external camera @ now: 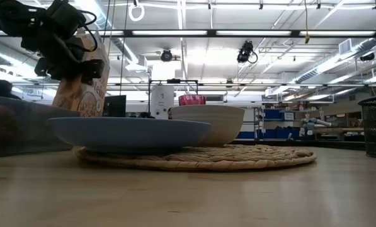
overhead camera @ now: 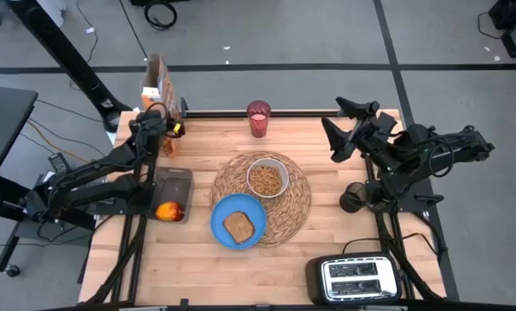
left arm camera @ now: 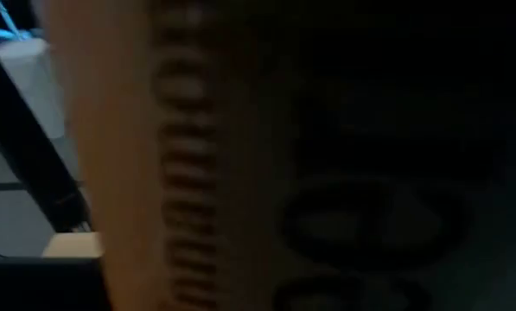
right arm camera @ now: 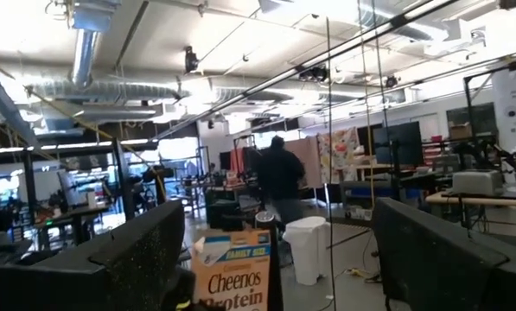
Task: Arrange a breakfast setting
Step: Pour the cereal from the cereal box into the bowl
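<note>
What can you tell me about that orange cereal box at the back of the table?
The cereal box is tall orange cardboard, printed "Cheerios Protein" on its face in the right wrist view. It stands upright at the far left corner of the wooden table, apart from the other breakfast things. The left end effector is right against it; whether it grips the box cannot be told.

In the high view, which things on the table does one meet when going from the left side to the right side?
Left gripper at the orange Cheerios box → red apple → blue plate with toast slice → small white bowl → toaster → right gripper.
</note>
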Controlling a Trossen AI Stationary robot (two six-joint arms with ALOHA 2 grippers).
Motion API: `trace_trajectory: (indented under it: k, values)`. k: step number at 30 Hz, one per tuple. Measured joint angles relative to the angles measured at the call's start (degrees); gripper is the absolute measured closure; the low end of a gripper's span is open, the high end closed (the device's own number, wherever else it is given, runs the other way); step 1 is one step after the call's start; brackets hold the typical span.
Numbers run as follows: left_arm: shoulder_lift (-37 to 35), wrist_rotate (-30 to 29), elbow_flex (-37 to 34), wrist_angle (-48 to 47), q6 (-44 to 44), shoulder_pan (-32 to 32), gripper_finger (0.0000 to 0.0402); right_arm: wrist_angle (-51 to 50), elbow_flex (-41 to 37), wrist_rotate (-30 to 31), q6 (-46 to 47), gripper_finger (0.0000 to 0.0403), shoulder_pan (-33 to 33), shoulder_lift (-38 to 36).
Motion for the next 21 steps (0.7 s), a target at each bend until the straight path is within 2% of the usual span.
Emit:
trace_trajectory:
  k: [4, 8, 16, 21]
  values:
    - [-0.02, 2.88, 4.02, -6.97, -0.69, 0.65, 0.0121, -1.71, 0.00, -0.32, 1.30, 0.0025, 0.25, 0.14]
    - [-0.02, 4.44, 10.76, -20.40, -3.15, 0.63, 0.0099, -2.27, 0.00, -0.34, 1.89, 0.0025, 1.00, 0.16]
    - [-0.02, 12.35, 23.76, -47.84, -13.74, 0.63, 0.0092, -2.38, 0.00, 0.49, 2.01, 0.0025, 2.08, 0.16]
    - [-0.02, 18.42, 31.19, -60.55, -18.98, 0.63, 0.0092, -2.54, 0.00, 0.79, 2.11, 0.0025, 2.81, 0.16]
